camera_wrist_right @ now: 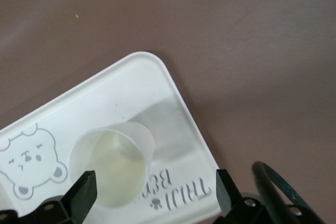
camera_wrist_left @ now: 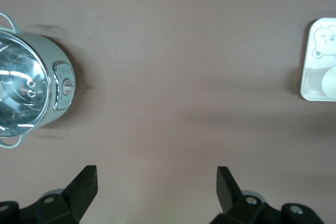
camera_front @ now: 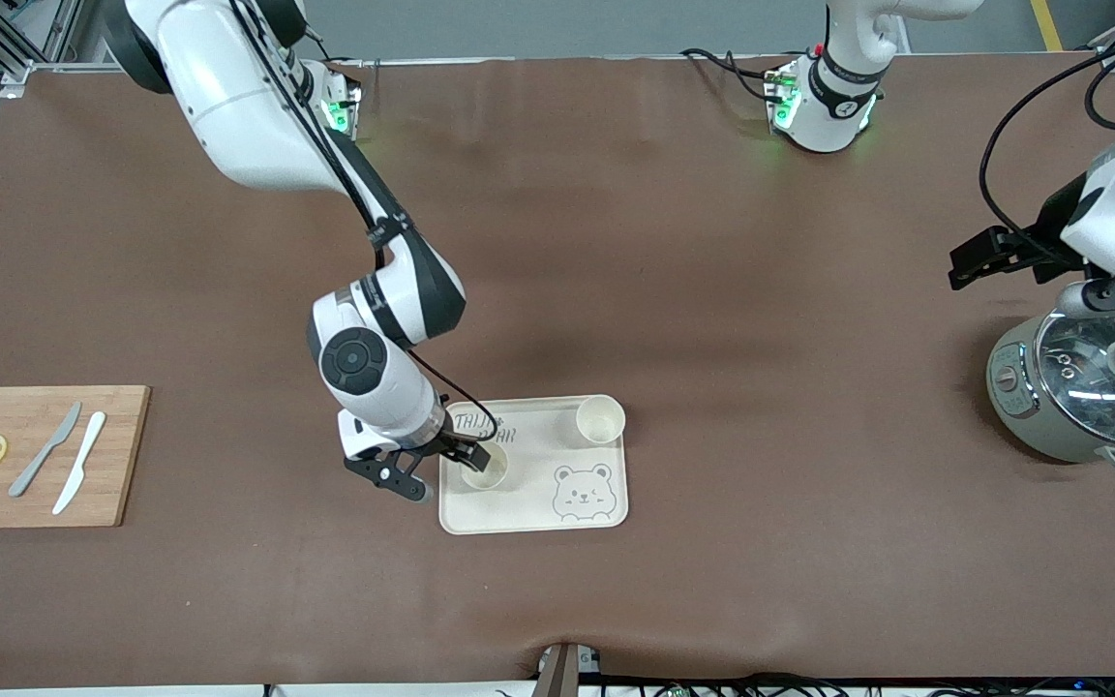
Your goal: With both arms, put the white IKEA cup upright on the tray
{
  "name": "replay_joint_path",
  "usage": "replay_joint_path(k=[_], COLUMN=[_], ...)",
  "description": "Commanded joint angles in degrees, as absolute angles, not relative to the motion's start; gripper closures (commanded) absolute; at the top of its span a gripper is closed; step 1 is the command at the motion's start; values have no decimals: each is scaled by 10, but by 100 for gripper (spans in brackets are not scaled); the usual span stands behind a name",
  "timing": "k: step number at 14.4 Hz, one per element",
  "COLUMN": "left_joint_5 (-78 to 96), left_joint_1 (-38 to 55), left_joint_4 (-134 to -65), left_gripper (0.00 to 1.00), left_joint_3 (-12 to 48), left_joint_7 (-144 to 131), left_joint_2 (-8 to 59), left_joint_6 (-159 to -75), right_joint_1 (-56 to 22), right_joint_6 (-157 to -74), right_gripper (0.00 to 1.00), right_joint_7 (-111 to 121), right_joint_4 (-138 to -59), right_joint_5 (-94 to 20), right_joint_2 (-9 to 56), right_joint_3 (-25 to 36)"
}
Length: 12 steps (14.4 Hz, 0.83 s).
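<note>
A white cup (camera_front: 487, 474) stands upright on the cream tray (camera_front: 528, 513), mouth up, at the tray's end toward the right arm. My right gripper (camera_front: 476, 459) hangs just over it, open. In the right wrist view the cup (camera_wrist_right: 113, 166) stands free on the tray (camera_wrist_right: 173, 103), near one black fingertip (camera_wrist_right: 85, 191), with my right gripper (camera_wrist_right: 155, 190) wide apart around it. A second white cup (camera_front: 600, 419) stands upright on the tray's corner farther from the front camera. My left gripper (camera_front: 988, 257) (camera_wrist_left: 157, 182) waits open over bare table.
A grey pot with a glass lid (camera_front: 1085, 387) (camera_wrist_left: 31, 87) sits at the left arm's end, under the left wrist. A wooden cutting board (camera_front: 117, 455) with two knives and lemon slices lies at the right arm's end.
</note>
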<state>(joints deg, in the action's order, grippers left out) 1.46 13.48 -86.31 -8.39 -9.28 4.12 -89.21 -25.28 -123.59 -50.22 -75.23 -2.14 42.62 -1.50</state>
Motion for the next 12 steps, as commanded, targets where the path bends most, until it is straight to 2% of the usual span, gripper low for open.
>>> replay_joint_path(k=[1,4,7,10,12], left_joint_5=[2,4,4,5,5], left_joint_1=[134,134,134,134,134], left_joint_4=[-832,-817,-817,-817,-817], left_gripper=[0,0,0,0,0], left_joint_3=[-82,-83,-83,-82,-82], left_joint_7=[-100,-100,-100,-96,-96], left_joint_2=[46,45,39,39,39], left_joint_6=[-881,-881,-881,-881,-881], right_joint_1=[-246,-245,-224,-164,-105], right_joint_6=[-1121,-1044,-1035,-1028,-1000], right_gripper=[0,0,0,0,0], right_joint_7=[-506,-487,-443,-325,-222], right_joint_4=[-778,-838,-965,-1096,-1141], right_joint_5=[-17,-31,-47,-48,-48], right_joint_2=[318,184,31,-104,-166], right_joint_3=[-20,-22,-21,-18,-11])
